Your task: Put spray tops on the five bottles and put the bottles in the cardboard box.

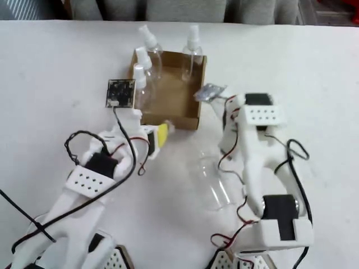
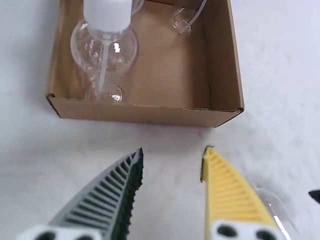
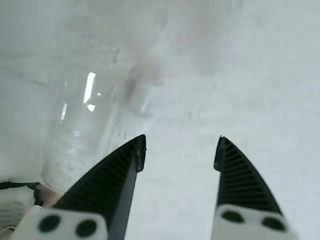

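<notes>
We see our left claw point(image 2: 173, 150) gaping empty just before the cardboard box point(image 2: 140, 112), and our right claw point(image 3: 181, 139) open near a clear bottle point(image 3: 85, 130) on the table point(image 3: 260, 75).

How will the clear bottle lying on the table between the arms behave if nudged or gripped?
The bottle lies on its side, so it probably rolls when nudged. It looks empty and clear, so it is likely light. Its glossy surface could slip when gripped.
</notes>
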You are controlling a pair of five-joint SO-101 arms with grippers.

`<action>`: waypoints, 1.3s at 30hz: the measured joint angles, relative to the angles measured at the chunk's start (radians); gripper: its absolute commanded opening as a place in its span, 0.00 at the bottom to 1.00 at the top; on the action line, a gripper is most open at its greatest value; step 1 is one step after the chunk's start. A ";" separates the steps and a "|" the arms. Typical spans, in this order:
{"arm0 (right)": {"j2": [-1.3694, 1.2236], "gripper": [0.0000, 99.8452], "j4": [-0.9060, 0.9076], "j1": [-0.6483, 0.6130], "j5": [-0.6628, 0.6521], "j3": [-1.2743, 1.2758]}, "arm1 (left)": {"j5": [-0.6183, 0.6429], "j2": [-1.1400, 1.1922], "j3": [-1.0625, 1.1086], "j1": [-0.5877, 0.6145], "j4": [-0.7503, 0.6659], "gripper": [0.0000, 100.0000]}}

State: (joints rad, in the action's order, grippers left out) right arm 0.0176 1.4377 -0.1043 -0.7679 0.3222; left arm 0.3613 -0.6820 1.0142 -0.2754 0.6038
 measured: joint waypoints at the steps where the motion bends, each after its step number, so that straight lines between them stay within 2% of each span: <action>1: 0.011 0.19 -0.014 -0.015 0.023 0.032 | 0.000 0.000 0.000 0.005 0.000 0.20; 7: 0.031 0.25 -0.121 -0.069 0.081 0.195 | -0.002 0.000 0.000 0.011 0.000 0.20; 16: 0.031 0.25 -0.327 -0.078 0.086 0.370 | -0.002 0.000 0.000 0.009 0.000 0.20; 18: 0.031 0.22 -0.365 -0.078 0.115 0.381 | -0.002 0.000 0.000 0.009 0.000 0.20; 24: 0.032 0.01 -0.405 -0.078 0.158 0.382 | -0.002 0.000 0.000 0.009 0.000 0.20; 26: 0.032 0.02 -0.404 -0.078 0.161 0.374 | -0.002 0.000 0.000 0.009 0.000 0.20; 31: 0.031 0.02 -0.282 -0.041 0.264 0.249 | -0.002 0.000 0.000 0.023 0.000 0.20; 39: 0.121 0.02 0.115 -0.086 0.417 -0.157 | -0.002 0.000 0.000 0.144 0.051 0.20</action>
State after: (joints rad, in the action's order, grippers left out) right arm 0.1389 1.5528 -0.1903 -0.3506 0.1657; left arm 0.3598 -0.6820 1.0142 -0.1312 0.6544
